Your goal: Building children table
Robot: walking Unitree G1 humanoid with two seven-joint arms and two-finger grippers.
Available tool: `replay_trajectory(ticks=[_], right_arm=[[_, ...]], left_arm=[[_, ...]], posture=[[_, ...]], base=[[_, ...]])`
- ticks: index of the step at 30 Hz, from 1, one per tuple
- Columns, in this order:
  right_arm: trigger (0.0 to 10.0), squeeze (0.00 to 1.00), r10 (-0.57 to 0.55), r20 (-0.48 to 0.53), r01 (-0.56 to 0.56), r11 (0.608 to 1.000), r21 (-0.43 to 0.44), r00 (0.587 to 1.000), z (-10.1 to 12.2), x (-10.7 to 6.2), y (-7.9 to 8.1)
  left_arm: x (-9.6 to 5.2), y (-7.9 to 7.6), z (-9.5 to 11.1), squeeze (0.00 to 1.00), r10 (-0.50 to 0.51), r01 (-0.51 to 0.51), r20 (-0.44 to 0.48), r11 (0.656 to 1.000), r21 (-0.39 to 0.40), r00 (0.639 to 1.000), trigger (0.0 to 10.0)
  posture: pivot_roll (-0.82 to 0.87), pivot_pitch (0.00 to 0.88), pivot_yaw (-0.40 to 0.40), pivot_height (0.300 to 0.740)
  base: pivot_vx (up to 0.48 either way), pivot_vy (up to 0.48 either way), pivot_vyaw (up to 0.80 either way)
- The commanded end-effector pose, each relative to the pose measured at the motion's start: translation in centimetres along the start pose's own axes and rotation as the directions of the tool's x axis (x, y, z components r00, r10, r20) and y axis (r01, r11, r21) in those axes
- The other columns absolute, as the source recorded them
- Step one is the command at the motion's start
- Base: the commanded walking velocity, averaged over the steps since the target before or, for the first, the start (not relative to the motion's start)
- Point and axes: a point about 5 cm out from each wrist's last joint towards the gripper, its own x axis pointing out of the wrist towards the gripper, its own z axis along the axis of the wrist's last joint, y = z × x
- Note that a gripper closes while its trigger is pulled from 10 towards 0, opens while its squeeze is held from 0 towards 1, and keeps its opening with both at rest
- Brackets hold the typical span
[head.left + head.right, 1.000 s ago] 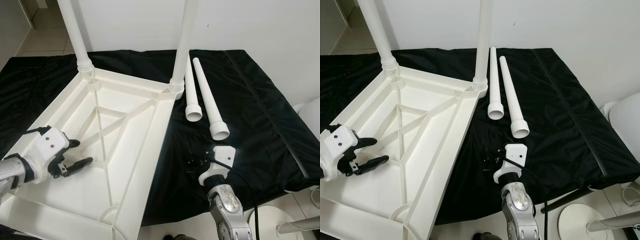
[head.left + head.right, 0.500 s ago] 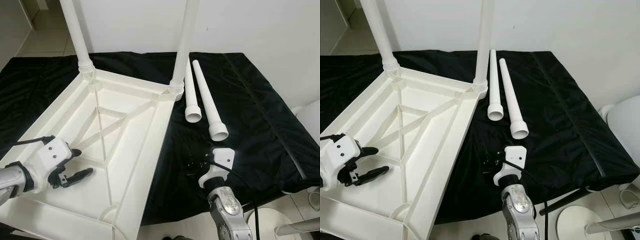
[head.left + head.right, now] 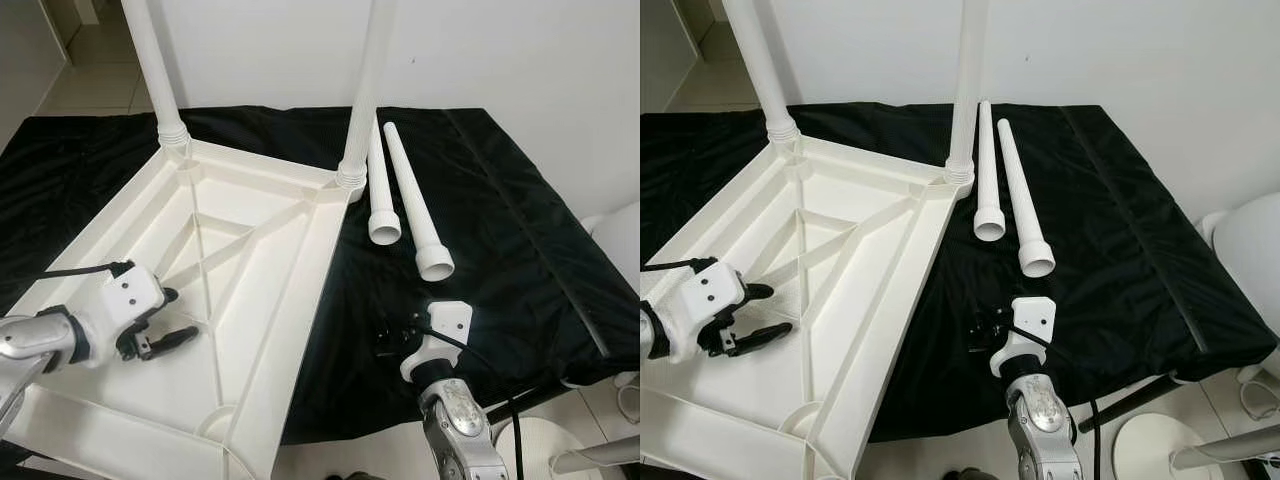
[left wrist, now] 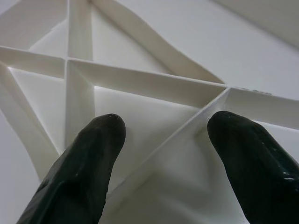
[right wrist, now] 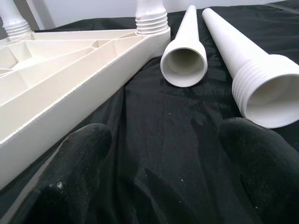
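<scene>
Left gripper (image 3: 170,318): over the near left part of the upturned tabletop, its fingers (image 4: 88,158) spread wide with nothing between them.
Ribs (image 4: 154,86): straight ahead of the left fingertips, crossing in a lattice; one rib runs into the gap between the two fingers. Whether the tips touch the plastic is hard to tell.
Tabletop (image 3: 250,250): white, lying underside up on the black cloth (image 3: 500,200), beneath and beyond the left fingers.
Fitted legs (image 3: 150,70): two, standing upright in the far corner sockets, well beyond the left fingers; the second (image 3: 365,90) stands at the far right corner.
Loose legs (image 3: 380,185): two, lying side by side on the cloth just beside the tabletop's right edge, open ends toward the right fingers; the longer one (image 3: 415,205) lies further right.
Right gripper (image 3: 393,338): low over the cloth, near the tabletop's right edge, fingers (image 5: 74,172) wide apart and empty, the loose legs' open ends a short way ahead of the tips.
</scene>
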Motion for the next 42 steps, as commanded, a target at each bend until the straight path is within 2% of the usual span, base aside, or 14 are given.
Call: replay_trajectory(ticks=[1,7,15,16,25,26,27,29,30,32,36,38,39,42], right_arm=[[10.0,0.0,-0.002,-0.012,0.002,1.0,-0.01,1.0,-0.1,-0.3,-0.1],[10.0,0.0,-0.007,-0.021,0.007,1.0,-0.012,1.0,-0.4,-0.6,-0.2],[10.0,0.0,0.006,-0.03,-0.007,1.0,-0.011,1.0,-0.5,-0.7,0.0],[10.0,0.0,0.01,-0.031,-0.01,1.0,-0.012,0.999,-0.5,-0.6,0.1],[10.0,0.0,0.021,-0.03,-0.022,1.0,-0.014,0.999,-0.3,-0.6,0.4],[10.0,0.0,0.023,-0.029,-0.023,1.0,-0.018,0.999,-0.3,-0.7,0.4],[10.0,0.0,0.019,-0.031,-0.02,0.999,-0.025,0.999,-0.2,-0.8,0.2],[10.0,0.0,0.019,-0.031,-0.02,0.999,-0.025,0.999,-0.2,-0.8,0.2],[10.0,0.0,0.018,-0.032,-0.019,0.999,-0.027,0.999,-0.2,-0.9,0.2],[10.0,0.0,0.016,-0.033,-0.017,0.999,-0.029,0.999,-0.2,-0.9,0.1],[10.0,0.0,0.016,-0.032,-0.017,0.999,-0.03,0.999,0.0,-0.9,0.2],[10.0,0.0,0.016,-0.032,-0.017,0.999,-0.03,0.999,0.0,-0.9,0.2],[10.0,0.0,0.017,-0.032,-0.018,0.999,-0.031,0.999,0.0,-0.9,0.1],[10.0,0.0,0.017,-0.031,-0.018,0.999,-0.036,0.999,0.1,-0.7,-0.1]], left_arm=[[-0.1,-1.1,-0.4,0.0,-0.226,0.227,-0.041,0.974,0.017,0.973,10.0],[-0.3,-0.9,-0.5,0.0,-0.272,0.275,-0.072,0.961,0.027,0.959,10.0],[-0.5,-0.2,-0.6,0.0,-0.285,0.291,-0.099,0.956,0.041,0.953,10.0],[-0.3,0.2,-0.5,0.0,-0.284,0.291,-0.107,0.955,0.056,0.953,10.0],[0.4,0.5,-0.1,0.0,-0.319,0.329,-0.113,0.941,0.077,0.941,10.0],[0.6,0.5,0.0,0.0,-0.335,0.344,-0.111,0.936,0.073,0.936,4.0],[0.9,0.5,0.0,0.0,-0.348,0.356,-0.107,0.932,0.069,0.931,3.6],[0.9,0.5,0.0,0.0,-0.348,0.356,-0.107,0.932,0.069,0.931,3.6],[1.0,0.5,0.0,0.0,-0.349,0.357,-0.106,0.932,0.065,0.931,3.0],[1.4,0.6,-0.3,0.0,-0.333,0.342,-0.112,0.938,0.064,0.936,3.8],[1.9,0.8,-0.6,0.0,-0.293,0.301,-0.12,0.952,0.056,0.949,3.1],[1.9,0.8,-0.6,0.0,-0.293,0.301,-0.12,0.952,0.056,0.949,3.1],[2.1,1.1,-0.8,0.0,-0.262,0.27,-0.128,0.962,0.051,0.957,0.0],[2.6,1.5,-0.9,0.0,-0.212,0.219,-0.123,0.975,0.042,0.969,0.0]], posture=[[0.0,0.091,-0.015,0.74],[0.01,0.116,-0.005,0.74],[0.02,0.15,0.009,0.74],[0.02,0.161,0.015,0.74],[0.01,0.194,0.032,0.74],[0.0,0.209,0.039,0.74],[0.0,0.218,0.04,0.74],[0.0,0.218,0.04,0.74],[0.0,0.218,0.04,0.74],[-0.02,0.219,0.032,0.74],[-0.02,0.219,0.025,0.74],[-0.02,0.219,0.025,0.74],[-0.03,0.217,0.021,0.74],[-0.03,0.207,0.007,0.74]], base=[[0.0,0.0,0.0],[0.0,0.0,0.0],[0.0,0.0,0.0],[0.0,0.0,0.0],[0.0,0.0,0.0],[0.0,0.0,0.0],[0.0,0.0,0.0],[0.0,0.0,0.0],[0.0,0.0,0.0],[0.0,0.0,0.0],[0.0,0.0,0.0],[0.0,0.0,0.0],[0.0,0.0,0.0],[0.0,0.0,0.0]])
